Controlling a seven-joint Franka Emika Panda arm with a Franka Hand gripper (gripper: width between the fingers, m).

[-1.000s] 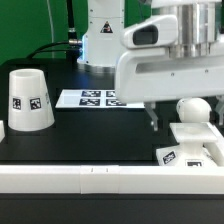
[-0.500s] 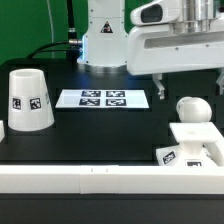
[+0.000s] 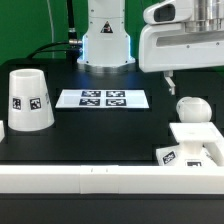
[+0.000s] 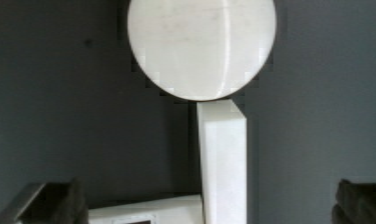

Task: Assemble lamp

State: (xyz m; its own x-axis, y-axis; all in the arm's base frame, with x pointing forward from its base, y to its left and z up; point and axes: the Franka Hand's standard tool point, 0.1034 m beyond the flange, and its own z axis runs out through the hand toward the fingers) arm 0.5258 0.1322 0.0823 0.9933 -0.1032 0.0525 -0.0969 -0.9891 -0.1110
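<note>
- The bulb (image 3: 192, 110) lies on its side at the exterior view's right. It is on the table behind the flat base (image 3: 200, 140), not seated on it.
- In the wrist view the bulb's head (image 4: 203, 50) is a pale oval ahead of the camera. A white bar, part of the table's barrier, lies nearer the fingers.
- The gripper (image 3: 196, 82) hangs above the bulb, apart from it and holding nothing. The 2 dark fingers (image 4: 39, 205) sit wide apart at the edges of the wrist view, so the jaws are released.
- The shade (image 3: 30, 100), the lamp's 3rd part, stands on the black table (image 3: 110, 130) at the exterior view's left, well apart from bulb and base. Its long axis is vertical, its narrower end is up, and a tag faces the camera.
- The marker board (image 3: 100, 98) lies flat between shade and bulb, in front of the arm's pedestal (image 3: 105, 40).
- As a judgement, the coming move turns on 1 relation: the bulb lies just below the jaws. The arm would have to come down and close on a rounded bulb, which could slip in the grasp.
</note>
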